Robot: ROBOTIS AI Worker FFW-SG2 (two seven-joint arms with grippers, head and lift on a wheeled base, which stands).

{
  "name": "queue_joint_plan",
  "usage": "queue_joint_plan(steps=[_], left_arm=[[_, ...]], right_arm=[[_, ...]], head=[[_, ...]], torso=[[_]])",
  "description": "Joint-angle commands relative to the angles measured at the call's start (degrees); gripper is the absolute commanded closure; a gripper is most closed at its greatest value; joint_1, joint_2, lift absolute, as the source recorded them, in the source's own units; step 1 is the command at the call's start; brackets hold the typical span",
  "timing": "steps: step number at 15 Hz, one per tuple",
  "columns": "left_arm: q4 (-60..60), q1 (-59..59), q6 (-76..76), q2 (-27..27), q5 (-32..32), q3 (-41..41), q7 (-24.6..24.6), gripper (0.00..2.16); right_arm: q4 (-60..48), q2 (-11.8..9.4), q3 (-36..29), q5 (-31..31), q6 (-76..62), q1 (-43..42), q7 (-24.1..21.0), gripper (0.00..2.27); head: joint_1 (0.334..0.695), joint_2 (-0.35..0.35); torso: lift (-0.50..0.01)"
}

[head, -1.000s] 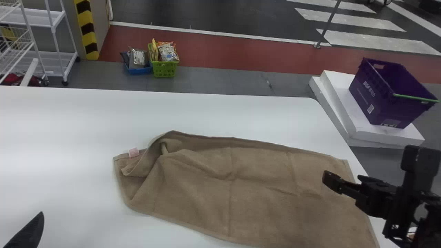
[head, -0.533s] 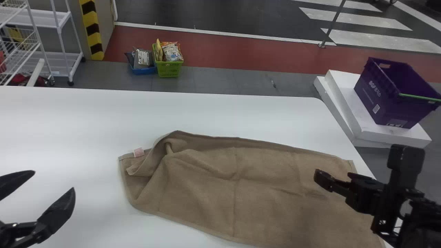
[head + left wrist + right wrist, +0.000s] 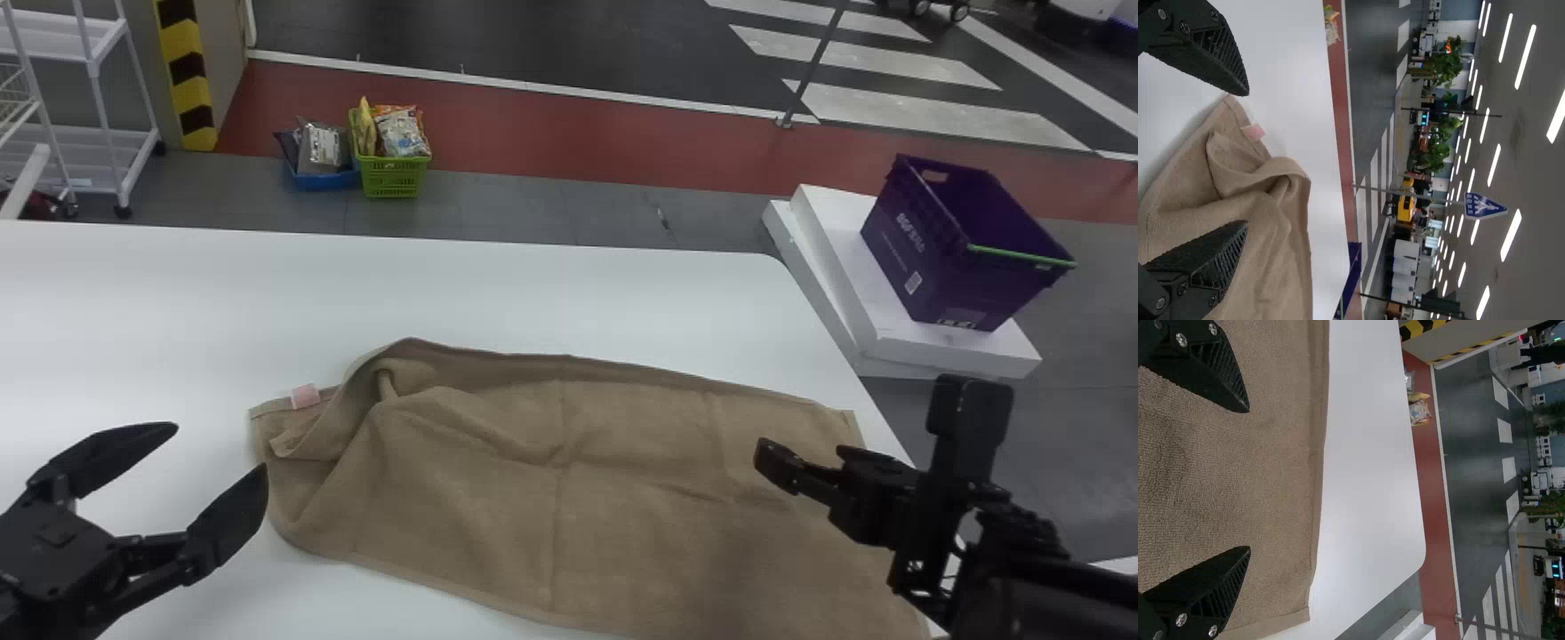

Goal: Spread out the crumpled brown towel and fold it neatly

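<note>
"Towel (image 3: 498,507)?"
"On the table (image 3: 498,289), its ten-o'clock corner (image 3: 307,437) rumpled. My left pincer (image 3: 220,447) and right pincer (image 3: 1249,480) gape, empty."
"Step?"
"Spreading, I judge; next, pinch that corner, draw it flat."

The table (image 3: 569,289) bears the towel (image 3: 640,453); behind it stand a rack (image 3: 67,37) and two baskets (image 3: 394,180), and to its right a crate (image 3: 920,253) on slabs (image 3: 849,258).

The left gripper (image 3: 220,447) reaches in from the lower left, pointing forward and rightward, its fingers spread wide. The right gripper (image 3: 807,452) extends from the lower right, its fingers also apart, facing each other.
</note>
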Motion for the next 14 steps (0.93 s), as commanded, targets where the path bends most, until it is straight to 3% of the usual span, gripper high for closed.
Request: queue_joint_plan(steps=[1, 3, 5, 8, 14], left_arm=[[3.4, -2.8, 0.0, -0.2, -2.3, -2.8, 0.9, 0.14], [6.0, -5.2, 0.2, -0.2, -3.4, -4.1, 1.3, 0.14], [8.8, -7.4, 0.2, -0.2, -3.9, -4.4, 1.3, 0.14], [10.8, -9.1, 0.2, -0.2, -4.4, -5.3, 1.6, 0.14], [14.1, -11.0, 0.7, -0.2, -6.3, -5.4, 1.5, 0.15]], right_arm=[[0.1, 0.1, -0.1, 0.1, 0.0, 0.0, 0.0, 0.06], [0.6, 0.1, -0.7, 0.1, -0.2, 0.2, -0.3, 0.06], [5.4, 0.1, -2.1, -0.1, -6.2, -1.3, -4.2, 0.06], [10.9, 0.1, -3.3, 0.2, -10.0, -4.5, -4.5, 0.06], [11.6, 0.1, -3.9, 0.2, -11.6, -5.2, -4.5, 0.06]], head=[[0.695, -0.323], [0.695, -0.346], [0.695, -0.350], [0.695, -0.350], [0.695, -0.350]], torso=[[-0.128], [-0.128], [-0.128], [-0.128], [-0.128]])
